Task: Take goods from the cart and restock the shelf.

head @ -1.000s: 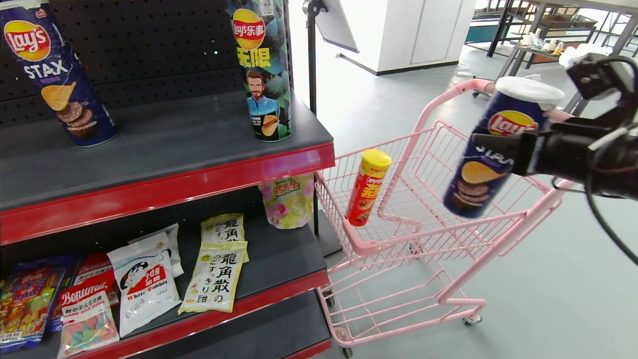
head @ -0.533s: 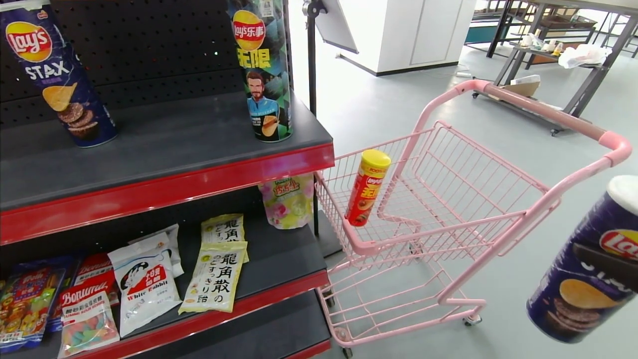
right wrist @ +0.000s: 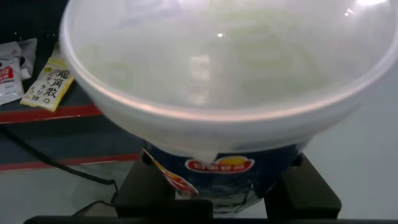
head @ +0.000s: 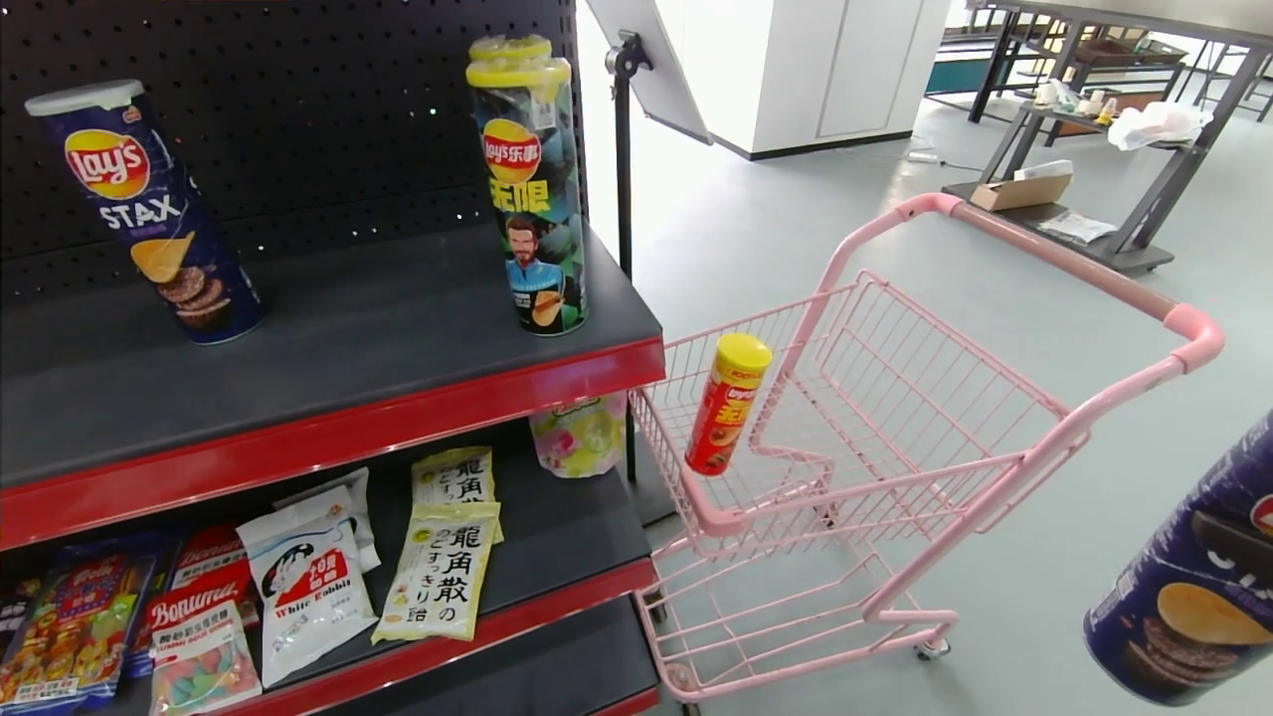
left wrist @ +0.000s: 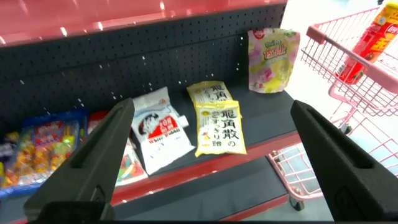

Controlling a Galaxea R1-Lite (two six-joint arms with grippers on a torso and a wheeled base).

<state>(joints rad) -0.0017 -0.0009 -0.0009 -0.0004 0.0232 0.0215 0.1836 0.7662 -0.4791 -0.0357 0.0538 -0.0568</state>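
From the head: blue chip can (head: 1188,587) low right, outside the pink cart (head: 1054,441); red can (head: 724,403) standing in its basket. From the left wrist: left tool (left wrist: 211,109) spread wide before the lower shelf (left wrist: 273,121). From the right wrist: right tool (right wrist: 227,193) clamped on the blue chip can.

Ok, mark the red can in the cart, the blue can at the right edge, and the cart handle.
red can (head: 723,408), head view, middle of its label.
blue can (head: 1193,609), head view, on the crisp picture.
cart handle (head: 1054,254), head view, middle of the pink bar.
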